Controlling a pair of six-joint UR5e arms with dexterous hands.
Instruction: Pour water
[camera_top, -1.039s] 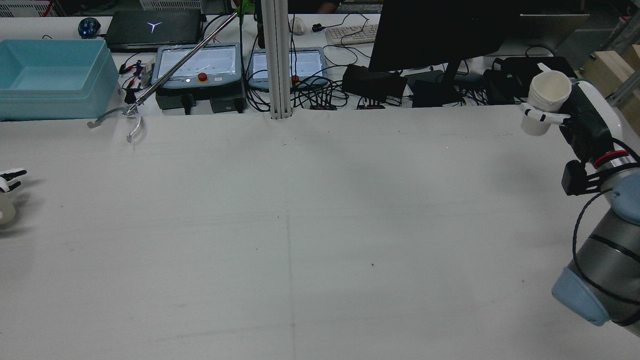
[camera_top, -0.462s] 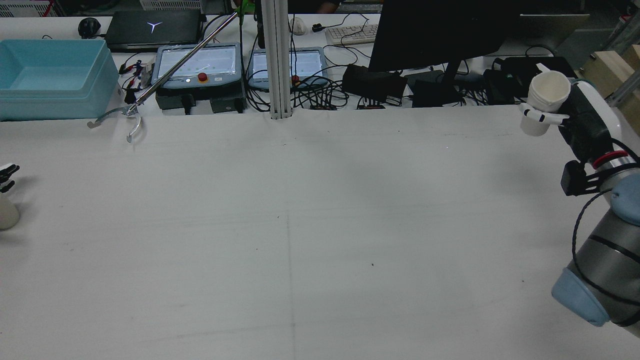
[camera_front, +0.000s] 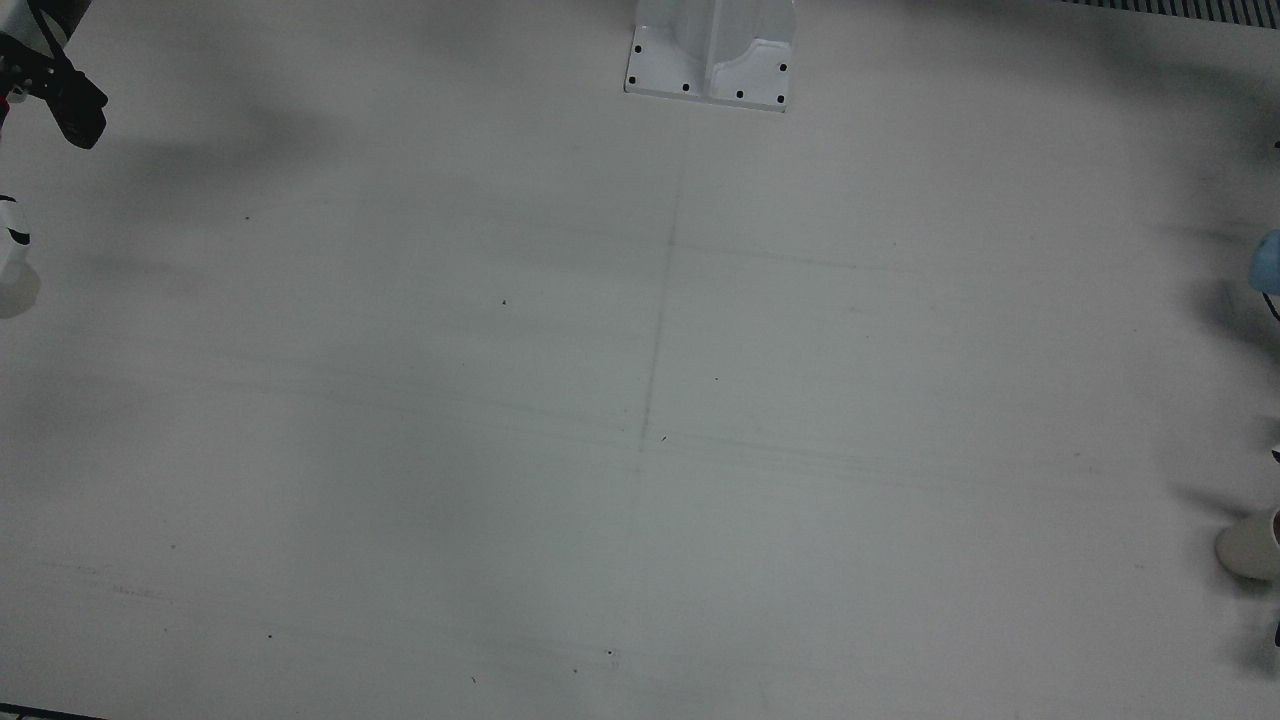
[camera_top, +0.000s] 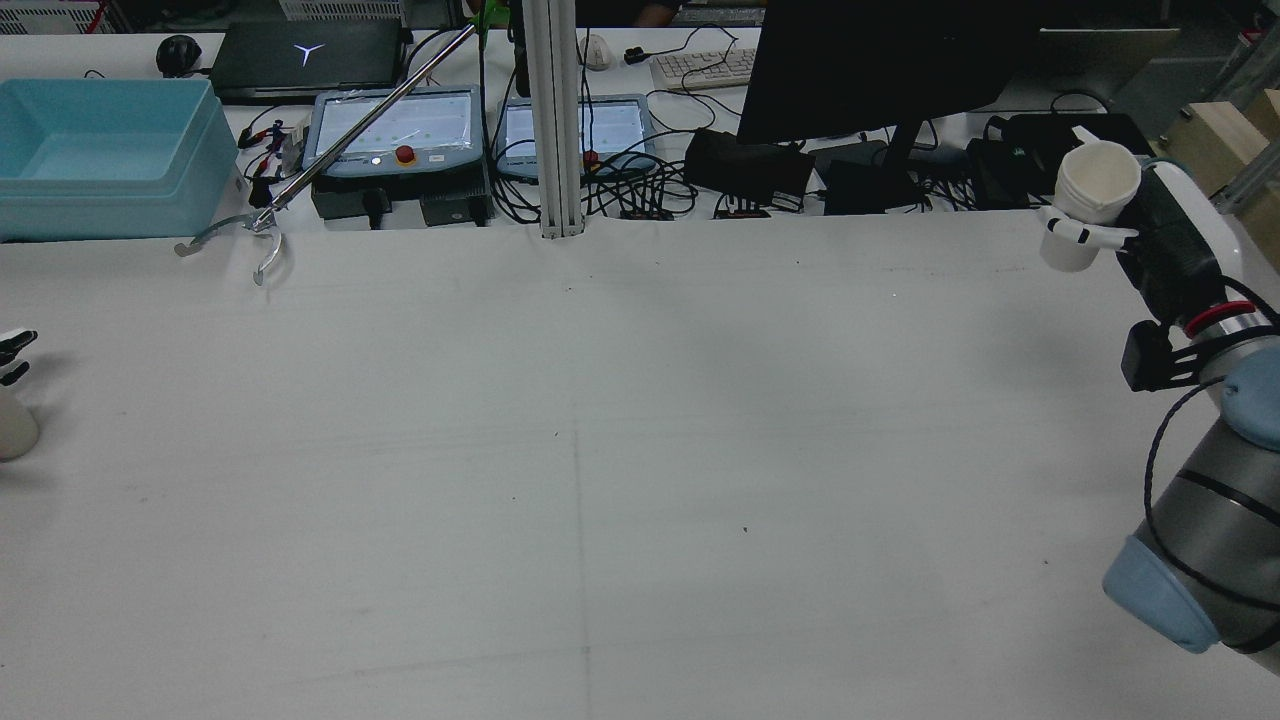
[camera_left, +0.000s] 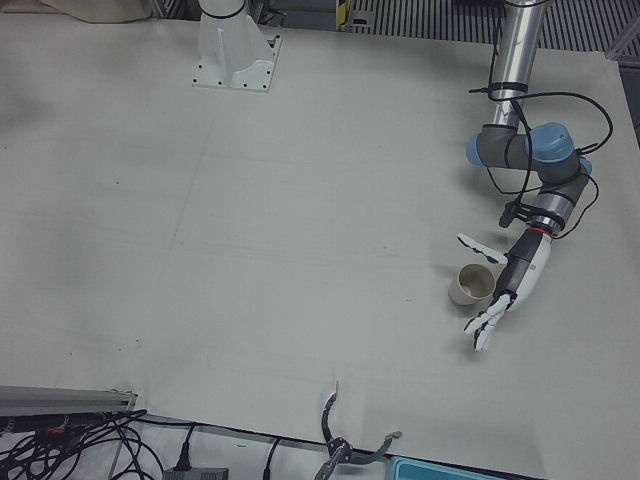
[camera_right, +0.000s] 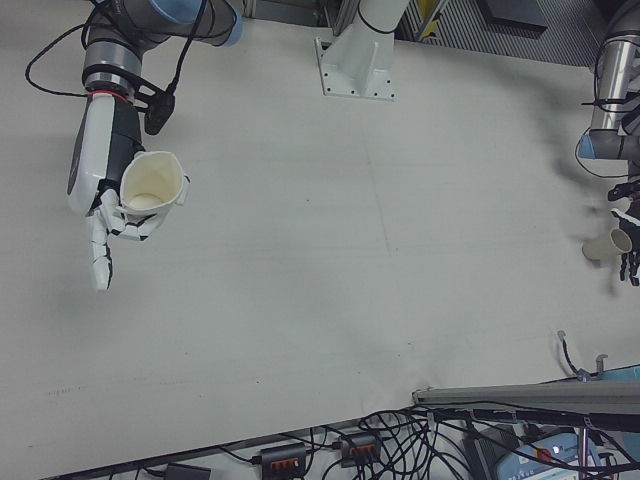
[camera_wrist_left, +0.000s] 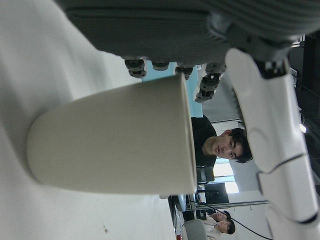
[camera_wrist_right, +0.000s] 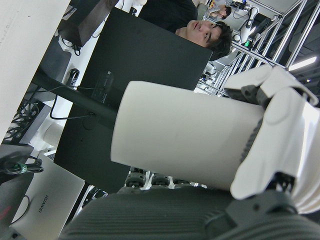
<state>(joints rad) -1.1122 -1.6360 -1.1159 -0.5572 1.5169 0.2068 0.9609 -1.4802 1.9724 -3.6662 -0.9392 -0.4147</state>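
Since a second ago my left hand (camera_left: 500, 290) has spread clear of the standing cup (camera_left: 470, 284), while my right hand (camera_right: 105, 205) grips its raised cup (camera_right: 152, 183) well across the table (camera_top: 620, 450).

front view: left cup (camera_front: 1252, 545) edge-cropped | rear view: left robot hand (camera_top: 12, 352) mostly cut off

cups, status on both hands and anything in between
Right hand shut on raised cup, upright. Left hand open beside second cup, which stands on table. Nothing between them.
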